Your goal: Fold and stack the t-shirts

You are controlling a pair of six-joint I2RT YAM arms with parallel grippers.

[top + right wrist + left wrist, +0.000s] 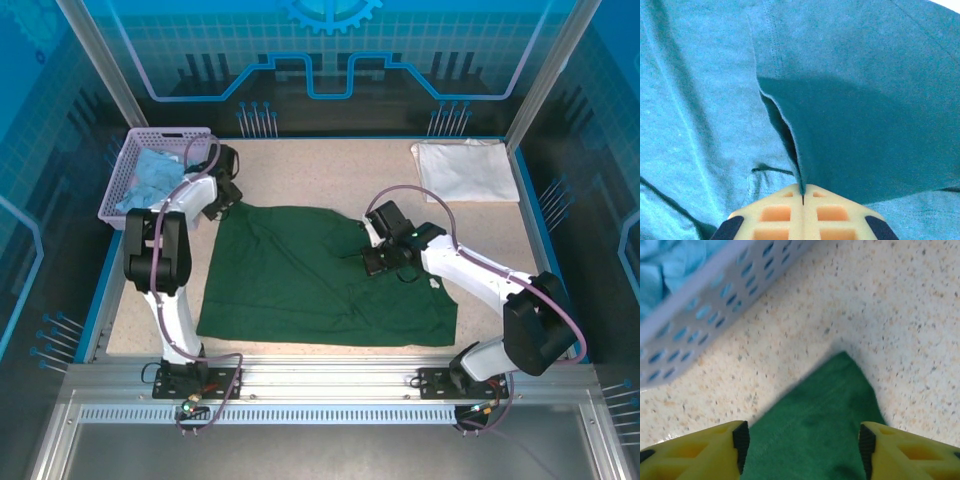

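**Clerk:** Item one, far left: a lilac basket holding pale blue cloth. Leave it alone.

**Operator:** Item two?

**Clerk:** The left hand, fingers spread and gripping nothing. The back-left corner of the dark green t-shirt lies flat on the speckled surface between them, just beside the basket. When you lift, go straight up so that corner isn't dragged.

**Operator:** Item three?

**Clerk:** The shirt's body, spread across the middle of the surface. It is creased and rumpled towards its right side.

**Operator:** Four?

**Clerk:** The right hand, fingers pressed together on a fold of the green cloth. I judge the step to be flattening before the fold. Draw your pinch outward and low, keep the cloth taut, and lay it down before you let go.

**Operator:** Last?

**Clerk:** The white t-shirt, apparently folded, sits in the far right corner, well apart from the green one. It is probably the base of the stack, so keep the green cloth off it for now.
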